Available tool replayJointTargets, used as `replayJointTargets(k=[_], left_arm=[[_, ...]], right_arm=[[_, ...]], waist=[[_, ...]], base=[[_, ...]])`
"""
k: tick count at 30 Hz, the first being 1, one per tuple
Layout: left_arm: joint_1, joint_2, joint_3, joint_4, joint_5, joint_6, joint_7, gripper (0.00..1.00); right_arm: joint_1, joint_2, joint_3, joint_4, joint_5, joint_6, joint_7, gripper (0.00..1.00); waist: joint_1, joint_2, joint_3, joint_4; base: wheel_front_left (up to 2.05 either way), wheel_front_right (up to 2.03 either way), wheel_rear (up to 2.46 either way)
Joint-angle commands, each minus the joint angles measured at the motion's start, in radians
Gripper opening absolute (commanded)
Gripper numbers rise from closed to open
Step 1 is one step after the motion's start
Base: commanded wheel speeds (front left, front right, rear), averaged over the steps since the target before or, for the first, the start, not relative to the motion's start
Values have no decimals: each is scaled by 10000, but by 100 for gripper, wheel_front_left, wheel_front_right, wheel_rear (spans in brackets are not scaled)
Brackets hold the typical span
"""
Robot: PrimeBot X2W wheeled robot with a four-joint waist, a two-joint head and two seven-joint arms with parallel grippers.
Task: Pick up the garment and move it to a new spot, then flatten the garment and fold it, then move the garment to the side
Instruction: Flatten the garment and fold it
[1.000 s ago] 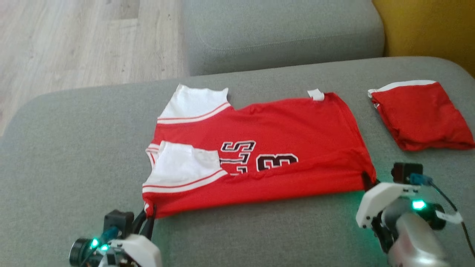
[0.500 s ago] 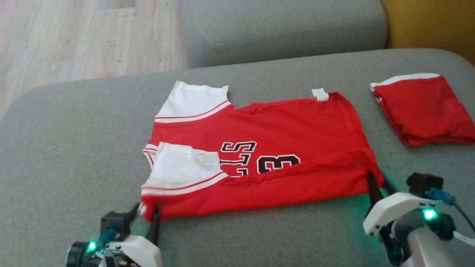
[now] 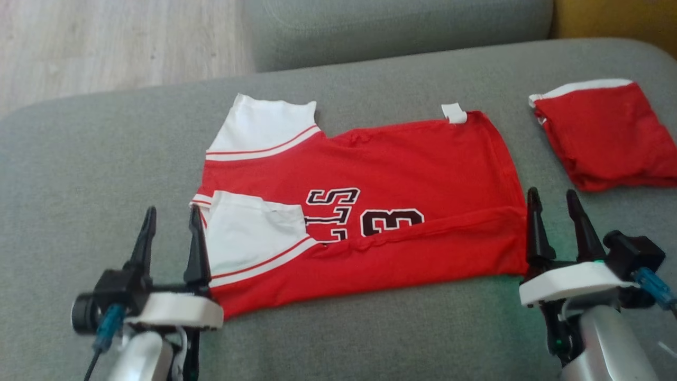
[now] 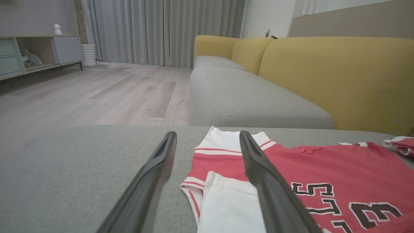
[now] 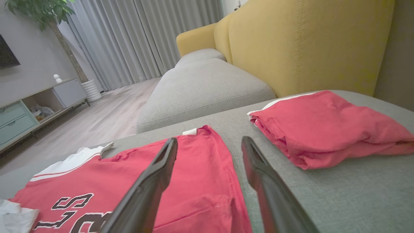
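You are looking at a red jersey (image 3: pixel 412 159) with white sleeves, lying spread on the grey sofa seat (image 3: pixel 79 159). Its near long edge is folded up over part of the black lettering. Your left gripper (image 3: pixel 173 211) is open and empty, just beside the jersey's sleeve end. Your right gripper (image 3: pixel 552 193) is also open and empty, just beside the hem end. A second red garment (image 3: pixel 603 137), folded small, lies apart at the far right of the seat.
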Motion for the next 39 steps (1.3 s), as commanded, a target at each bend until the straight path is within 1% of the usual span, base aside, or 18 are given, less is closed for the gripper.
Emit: replayJointTargets(k=[1,5,6,8,9,10,12,13,15,19,24,30,39], left_arm=[[-760,172,343,-295,249,-166,-117,100],[-1975,595,164,26,665,-533,4,100],[-1975,595,164,26,665,-533,4,100],[-2830,906,55,410,806,-800,504,100],[-3293,1083,-22,656,848,-1000,879,100],[-4273,1481,-166,1229,936,-1431,1687,100],[-5195,1834,-292,1917,895,-1930,2569,100],[-5974,2139,-381,2718,701,-2269,3576,100],[-6688,2469,-491,3416,515,-2477,4429,100],[-7726,3085,-699,4557,206,-2627,5458,100],[-8471,3529,-944,5420,-217,-2662,5903,100],[-8874,3719,-1504,5736,-794,-2666,5837,100],[-9319,3666,-2233,6054,-1365,-2668,5637,100]], right_arm=[[-253,-42,374,-453,87,-7,-156,100],[-549,-42,632,-732,167,-7,-193,100],[-549,-42,632,-732,167,-7,-193,100],[-727,-42,768,-930,235,-7,-199,100],[-816,-42,820,-1060,290,-7,-201,100],[-959,-42,962,-1312,388,-7,-202,100],[-1083,-42,1145,-1516,482,-7,-203,100],[-1201,-42,1358,-1695,574,-7,-204,100],[-1295,-41,1539,-1862,672,-7,-204,100],[-1432,-41,1850,-2125,878,-7,-205,100],[-1476,-41,2055,-2357,1034,-7,-205,100],[-1427,-41,2092,-2413,1085,-7,-206,100],[-1451,-41,2203,-2353,1103,-7,-206,100]], waist=[[-1,-1,310,-149],[-1,-1,911,-443],[-1,-1,911,-443],[-1,-1,1284,-622],[-1,-1,1484,-718],[-1,-1,1891,-926],[-1,-1,2288,-1167],[-1,-1,2648,-1424],[-1,-1,3001,-1665],[-1,-1,3509,-2126],[-1,-1,3884,-2474],[-1,-1,4050,-2595],[-1,-1,4139,-2694]], base=[[0,0,0],[0,0,0],[0,0,0],[0,0,0],[0,0,0],[0,0,0],[0,0,0],[0,0,0],[0,0,0],[0,0,0],[0,0,0],[0,0,0],[0,0,0]])
